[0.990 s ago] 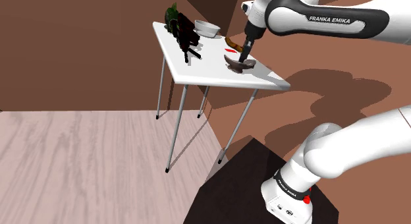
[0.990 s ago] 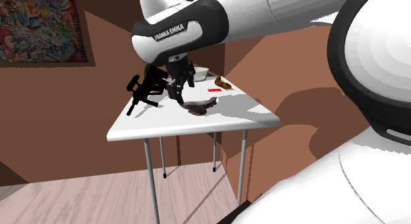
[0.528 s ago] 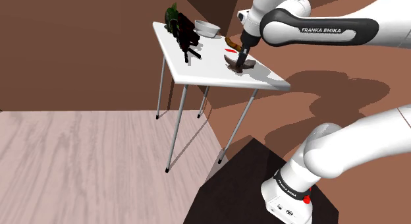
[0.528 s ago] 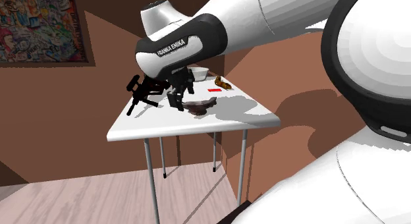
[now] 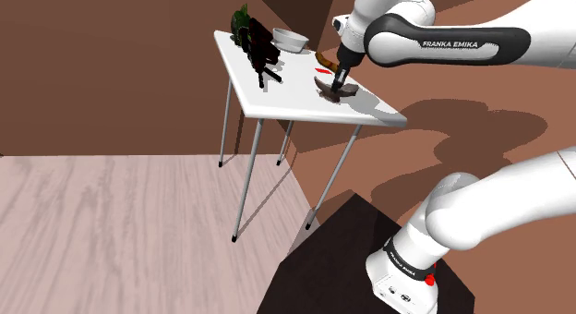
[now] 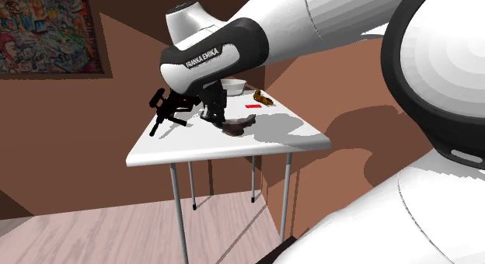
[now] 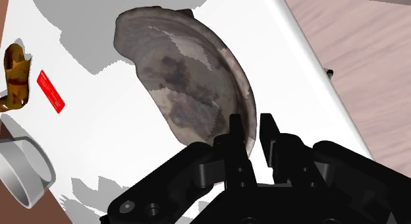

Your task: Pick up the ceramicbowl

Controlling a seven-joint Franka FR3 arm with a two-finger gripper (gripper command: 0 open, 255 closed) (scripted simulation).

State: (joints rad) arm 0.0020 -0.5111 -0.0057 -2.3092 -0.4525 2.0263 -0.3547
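Lowered since a second ago, your claw (image 7: 250,124) now pinches the rim of the mottled brown bowl (image 7: 184,78) at the near end of the table (image 7: 283,51); lift straight and slowly.

White table (image 5: 277,100) (image 6: 194,142) (image 7: 290,64), thin metal legs, wood-plank floor (image 5: 111,229) beneath.
- Mottled brown-grey bowl (image 5: 332,95) (image 6: 239,125) (image 7: 184,78): near the table edge closest to the stand.
- Small flat red piece (image 5: 322,72) (image 6: 251,105) (image 7: 51,92): mid-table, just beyond it.
- Golden-brown object (image 5: 325,59) (image 6: 263,99) (image 7: 16,74): beside the red piece, at the side edge.
- Pale bowl (image 5: 290,39) (image 6: 232,85) (image 7: 23,171): far end.
- Black object (image 5: 263,52) (image 6: 167,107) and green item (image 5: 241,24): far corner, opposite side.
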